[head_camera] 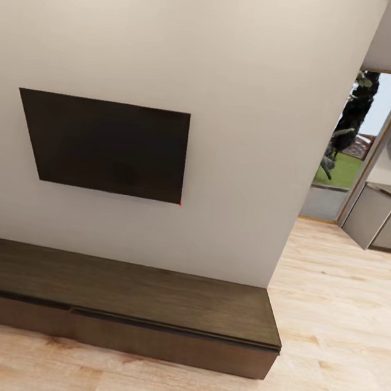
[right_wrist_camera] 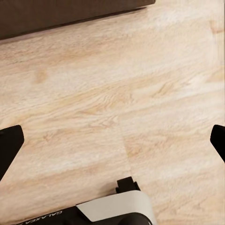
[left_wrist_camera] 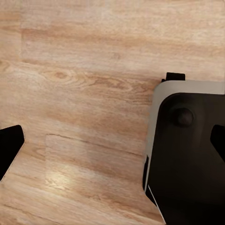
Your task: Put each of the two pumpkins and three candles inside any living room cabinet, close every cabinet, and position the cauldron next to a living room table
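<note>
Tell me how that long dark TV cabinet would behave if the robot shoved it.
The cabinet is long, low and flat on the plank floor, so it probably won't tip. It looks like solid wood, likely heavy, resisting a shove. Backed against the wall, it can't slide backward.

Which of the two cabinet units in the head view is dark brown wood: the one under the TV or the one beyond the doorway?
The long low cabinet under the TV. The unit beyond is grey.
</note>
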{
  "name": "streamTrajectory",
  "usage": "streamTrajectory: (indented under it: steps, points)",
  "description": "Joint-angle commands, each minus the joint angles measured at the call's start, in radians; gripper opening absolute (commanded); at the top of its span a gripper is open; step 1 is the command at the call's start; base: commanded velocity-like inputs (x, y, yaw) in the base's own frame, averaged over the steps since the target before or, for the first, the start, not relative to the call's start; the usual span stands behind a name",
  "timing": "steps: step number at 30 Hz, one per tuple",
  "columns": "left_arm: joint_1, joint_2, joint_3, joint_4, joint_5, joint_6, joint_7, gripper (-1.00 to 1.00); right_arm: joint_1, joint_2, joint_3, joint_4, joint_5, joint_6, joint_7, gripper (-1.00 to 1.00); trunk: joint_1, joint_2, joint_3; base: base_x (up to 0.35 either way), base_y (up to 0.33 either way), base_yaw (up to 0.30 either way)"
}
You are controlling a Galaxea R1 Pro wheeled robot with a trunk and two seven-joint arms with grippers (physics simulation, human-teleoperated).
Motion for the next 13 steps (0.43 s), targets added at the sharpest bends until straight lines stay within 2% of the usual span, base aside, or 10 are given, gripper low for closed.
streamTrajectory:
  steps: [1,13]
  points:
    - [0.0,0.004,-0.009,-0.003,0.011,-0.001,0.005,1.0,-0.002,0.001,0.008,0.004,-0.005,-0.006,-0.001,1.0,0.001,-0.002,-0.002,0.0,0.0,0.0]
    - [0.0,0.008,-0.008,-0.003,0.014,-0.002,0.005,1.0,-0.002,0.002,0.009,0.004,-0.003,-0.008,-0.002,1.0,0.001,-0.002,-0.001,0.0,0.0,0.0]
